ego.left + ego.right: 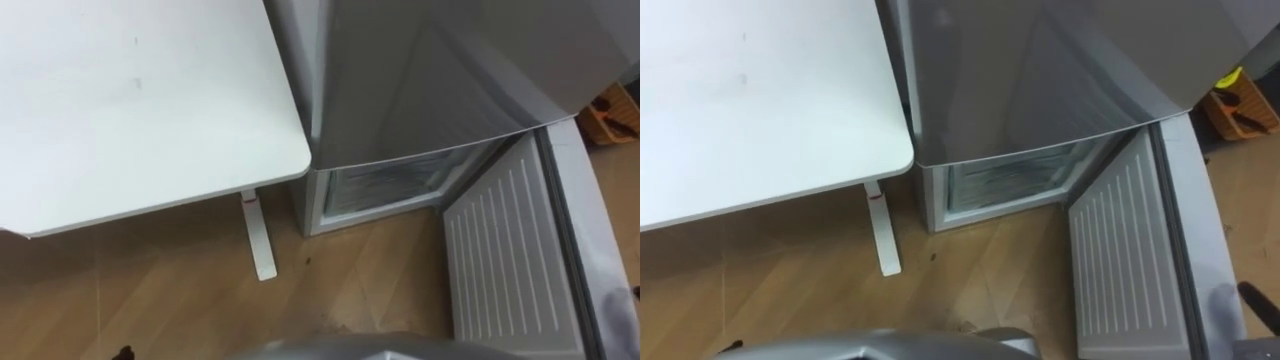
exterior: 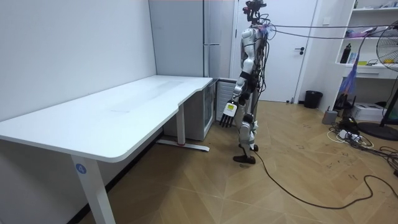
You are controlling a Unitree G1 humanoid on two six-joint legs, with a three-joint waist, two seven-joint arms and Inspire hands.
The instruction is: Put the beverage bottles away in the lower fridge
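Robot standing before fridge point(image 1: 430, 80), desk point(image 1: 130, 100) at its left. Lower compartment point(image 1: 385, 188) open, its door point(image 1: 505, 260) standing out to right. Left hand point(image 2: 227, 116) hangs at side, fingers slack and straight, holding nothing. Right hand point(image 1: 1258, 305): dark sliver at view's edge; state we cannot tell. Whereabouts of drinks: we cannot tell. We judge them rigid, smooth, weighty when full, perhaps slippery; we would clasp each round mid-body, upright.

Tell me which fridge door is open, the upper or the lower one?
The lower door: it is swung out to the robot's right, ribbed white inside showing; the upper door is shut.
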